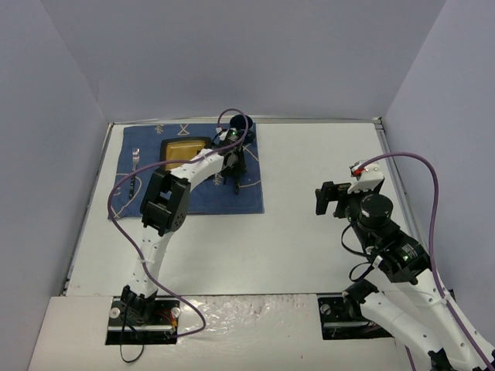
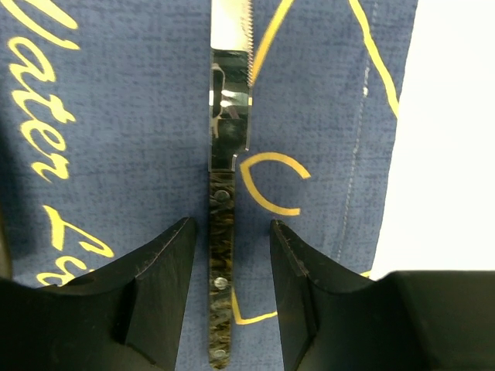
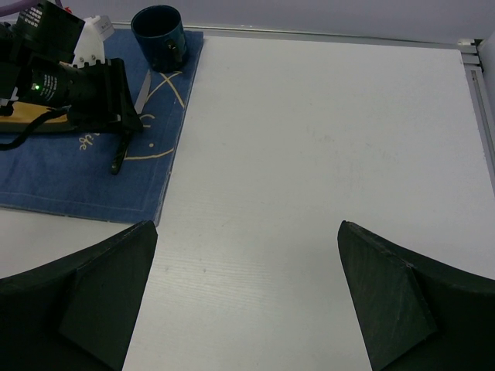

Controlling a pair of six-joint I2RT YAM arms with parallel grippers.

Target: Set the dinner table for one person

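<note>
On the dinner table [image 1: 317, 154] lies a dark blue cloth [image 1: 205, 199] with yellow drawings. A knife [image 2: 220, 255] with a mottled dark handle and serrated blade lies flat on it. My left gripper [image 2: 230, 226] hangs right over the handle, open, with a gap on each side. In the top view the left gripper [image 1: 232, 166] is at the cloth's right part, beside a yellow plate [image 1: 184, 151]. A fork [image 1: 133, 166] lies left of the plate, and a dark blue mug [image 1: 238, 124] stands at the cloth's far right corner. My right gripper [image 1: 329, 199] is open over bare table, holding nothing.
Grey walls close in the table on three sides, and a thin metal rim [image 3: 464, 46] runs along its far edge. In the right wrist view the mug [image 3: 158, 35], the knife [image 3: 120, 158] and the left arm's wrist [image 3: 54, 81] sit at the upper left.
</note>
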